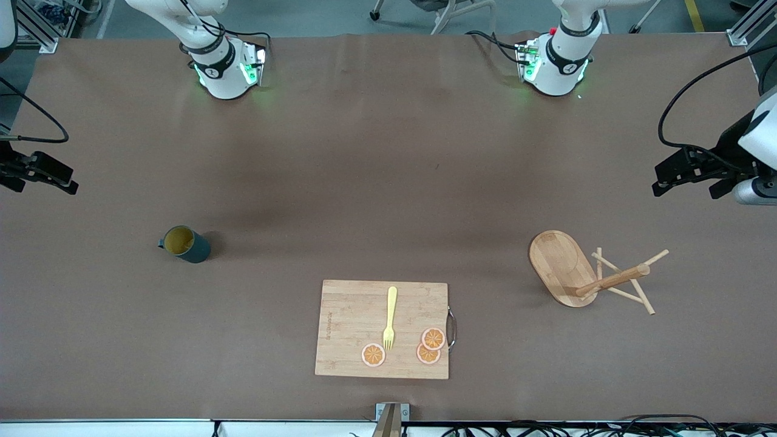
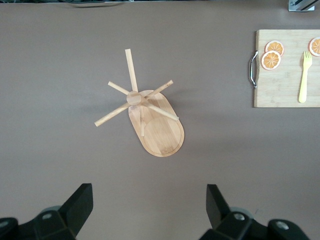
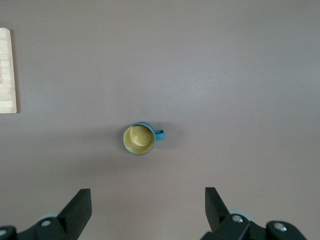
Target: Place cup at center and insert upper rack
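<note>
The cup (image 1: pixel 185 244), a dark teal mug with a yellow-ochre inside, stands upright toward the right arm's end of the table; it also shows in the right wrist view (image 3: pixel 139 139). The upper rack (image 1: pixel 586 274), a light wooden mug tree with an oval base, sits toward the left arm's end and shows in the left wrist view (image 2: pixel 150 112); I cannot tell whether it stands upright or leans. My right gripper (image 1: pixel 57 176) (image 3: pixel 147 195) hangs open and empty high above the table, apart from the cup. My left gripper (image 1: pixel 668 179) (image 2: pixel 148 192) hangs open and empty high above the table, apart from the rack.
A rectangular bamboo cutting board (image 1: pixel 352 315) with a metal handle lies near the front camera, mid-table. On it are a yellow fork (image 1: pixel 390 318) and three orange slices (image 1: pixel 373 354). The board shows in the left wrist view (image 2: pixel 285 85) and its edge in the right wrist view (image 3: pixel 6 70).
</note>
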### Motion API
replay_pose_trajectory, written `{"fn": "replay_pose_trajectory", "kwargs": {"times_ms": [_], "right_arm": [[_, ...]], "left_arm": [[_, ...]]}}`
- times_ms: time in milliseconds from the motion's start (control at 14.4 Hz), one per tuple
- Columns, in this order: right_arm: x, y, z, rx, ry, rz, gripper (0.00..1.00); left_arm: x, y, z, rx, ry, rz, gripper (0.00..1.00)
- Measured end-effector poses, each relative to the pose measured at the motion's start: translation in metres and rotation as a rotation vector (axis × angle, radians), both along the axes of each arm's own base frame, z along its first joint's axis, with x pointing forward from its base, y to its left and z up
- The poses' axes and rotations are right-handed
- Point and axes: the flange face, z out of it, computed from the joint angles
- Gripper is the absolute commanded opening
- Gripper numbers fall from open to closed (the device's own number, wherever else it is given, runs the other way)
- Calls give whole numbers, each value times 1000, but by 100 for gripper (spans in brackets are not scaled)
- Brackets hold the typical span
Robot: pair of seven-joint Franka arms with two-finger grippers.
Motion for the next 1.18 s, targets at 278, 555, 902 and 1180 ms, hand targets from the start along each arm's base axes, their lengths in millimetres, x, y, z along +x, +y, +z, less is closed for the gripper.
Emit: {"fn": "replay_pose_trajectory", "kwargs": {"times_ms": [278,555,902,1180], "right_arm": [[0,0,0,0,0,0,100],[0,-2,0,31,-4,-11,100],[1,-14,-7,55,6,-37,100],[15,-22,-49,62,82,-50,100]], "left_arm": [[0,0,0,0,0,0,100],[0,-2,0,0,0,-3,100],[-1,-7,0,-2,0,-12,100],[-1,-7,0,-2,-1,-12,100]]}}
